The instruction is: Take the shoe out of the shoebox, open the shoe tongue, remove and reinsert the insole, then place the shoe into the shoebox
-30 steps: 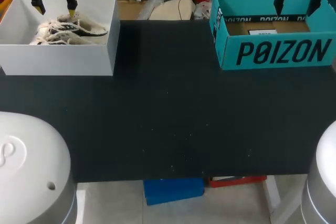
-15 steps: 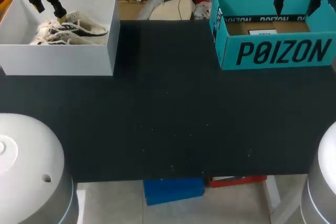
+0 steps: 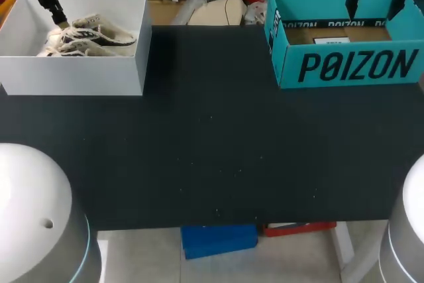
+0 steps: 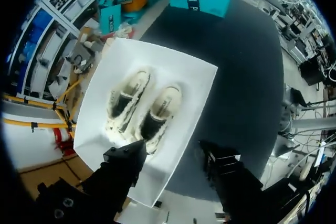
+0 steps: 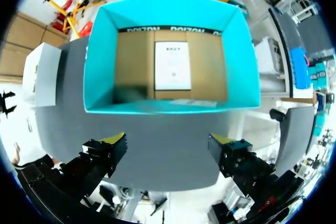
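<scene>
A pair of cream-and-black shoes (image 3: 89,34) lies inside the white shoebox (image 3: 73,74) at the table's far left. My left gripper (image 3: 48,6) hangs over that box's back left part, above the shoes' toe end. In the left wrist view the two shoes (image 4: 144,108) lie side by side in the white box (image 4: 157,61), well below the open left gripper (image 4: 173,153), which holds nothing. My right gripper (image 3: 374,1) hovers open over the teal shoebox (image 3: 351,64). From the right wrist, the teal box (image 5: 168,17) shows only a paper sheet (image 5: 172,65) under the right gripper (image 5: 170,148).
The black table top (image 3: 212,144) stretches between the two boxes. My arms' pale round bases (image 3: 33,210) (image 3: 407,230) fill the near corners.
My left gripper has shifted leftward over the white box and turned about its wrist, and its fingers stand closer together. The right arm, shoes and boxes have not moved.
</scene>
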### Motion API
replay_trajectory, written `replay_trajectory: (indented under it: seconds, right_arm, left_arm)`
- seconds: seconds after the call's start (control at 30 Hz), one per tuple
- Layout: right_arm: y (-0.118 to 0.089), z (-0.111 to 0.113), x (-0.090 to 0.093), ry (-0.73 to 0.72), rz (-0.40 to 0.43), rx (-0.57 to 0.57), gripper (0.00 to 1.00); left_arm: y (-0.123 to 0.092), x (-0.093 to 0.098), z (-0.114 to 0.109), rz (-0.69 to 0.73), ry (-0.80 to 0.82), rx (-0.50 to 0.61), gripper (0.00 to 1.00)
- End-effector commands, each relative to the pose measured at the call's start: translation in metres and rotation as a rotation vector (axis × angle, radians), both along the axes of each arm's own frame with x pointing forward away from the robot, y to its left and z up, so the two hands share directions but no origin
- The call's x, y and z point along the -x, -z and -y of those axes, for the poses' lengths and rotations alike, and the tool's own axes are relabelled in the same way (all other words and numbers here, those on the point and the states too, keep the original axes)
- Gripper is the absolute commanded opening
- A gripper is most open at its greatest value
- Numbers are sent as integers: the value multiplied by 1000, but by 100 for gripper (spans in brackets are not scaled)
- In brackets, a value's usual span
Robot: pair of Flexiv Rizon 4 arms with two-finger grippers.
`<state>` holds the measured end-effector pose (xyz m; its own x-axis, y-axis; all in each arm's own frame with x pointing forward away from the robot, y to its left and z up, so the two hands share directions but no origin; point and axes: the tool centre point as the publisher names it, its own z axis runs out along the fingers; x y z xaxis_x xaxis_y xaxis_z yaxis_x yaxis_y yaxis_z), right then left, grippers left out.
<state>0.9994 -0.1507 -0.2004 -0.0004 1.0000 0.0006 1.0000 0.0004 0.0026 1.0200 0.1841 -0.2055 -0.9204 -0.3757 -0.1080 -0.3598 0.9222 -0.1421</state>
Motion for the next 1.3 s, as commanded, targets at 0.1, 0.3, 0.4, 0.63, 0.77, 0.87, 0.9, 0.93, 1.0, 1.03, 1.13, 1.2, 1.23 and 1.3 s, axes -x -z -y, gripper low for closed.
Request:
replay_trajectory:
  seconds: [0.1,0.3,0.4,0.63,0.77,0.87,0.9,0.93,1.0,1.03,1.13,1.2,1.23,1.3]
  right_arm:
    - [0,0,0,0,-1,0,100]
    - [0,0,0,0,-1,0,100]
    - [0,0,0,0,-1,0,100]
    - [0,0,0,0,-1,0,100]
    - [0,0,0,0,-1,0,100]
    - [0,0,0,0,-1,0,100]
    - [0,0,0,0,-1,0,100]
    - [0,0,0,0,-1,0,100]
    - [0,0,0,0,-1,0,100]
    - [0,0,0,0,-1,0,100]
    - [0,0,0,0,-1,0,100]
    - [0,0,0,0,-1,0,100]
    - [0,0,0,0,-1,0,100]
    - [0,0,0,0,-1,0,100]
  left_arm:
    - [25,-37,-4,-2,258,-65,45]
    - [51,-48,-6,13,283,-70,58]
    - [68,-58,-8,9,281,-66,52]
    - [94,-77,-6,-4,284,-77,55]
    - [109,-86,-2,-4,297,-92,50]
    - [122,-91,1,-11,304,-95,41]
    - [126,-93,2,-13,307,-101,36]
    - [131,-94,3,-17,308,-101,32]
    - [138,-96,5,-22,308,-100,30]
    - [142,-97,6,-27,309,-102,30]
    - [151,-103,10,-29,312,-105,29]
    - [156,-106,13,-30,313,-107,30]
    - [159,-107,15,-31,313,-106,30]
    - [166,-110,16,-38,315,-109,26]
